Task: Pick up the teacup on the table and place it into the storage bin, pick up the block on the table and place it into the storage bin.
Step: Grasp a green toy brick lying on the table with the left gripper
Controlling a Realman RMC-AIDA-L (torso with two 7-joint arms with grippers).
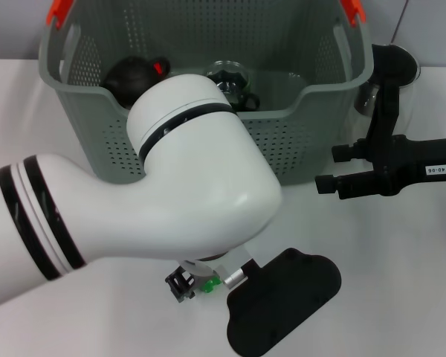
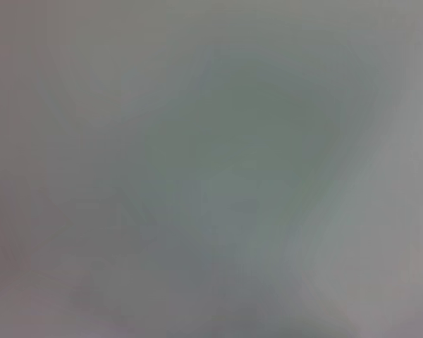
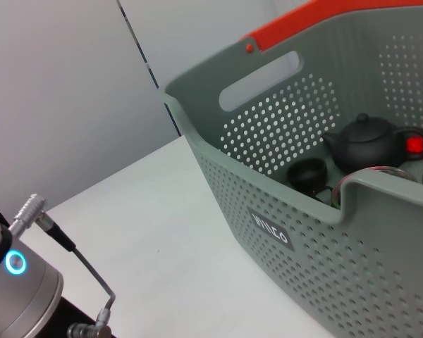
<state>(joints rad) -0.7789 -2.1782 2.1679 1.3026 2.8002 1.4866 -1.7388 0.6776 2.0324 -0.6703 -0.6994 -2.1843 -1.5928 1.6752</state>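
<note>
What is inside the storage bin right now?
In the storage bin: a dark teapot, a small dark cup and a glass item. The left arm hides part of the floor.

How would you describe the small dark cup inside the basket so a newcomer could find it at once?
Start at the grey-green perforated storage bin on the white table. Inside it, in the right wrist view, a dark teapot stands beside something red. The teacup sits next to the teapot, nearer the bin's front wall; it is the small, open, lidless dark bowl with no spout.
</note>
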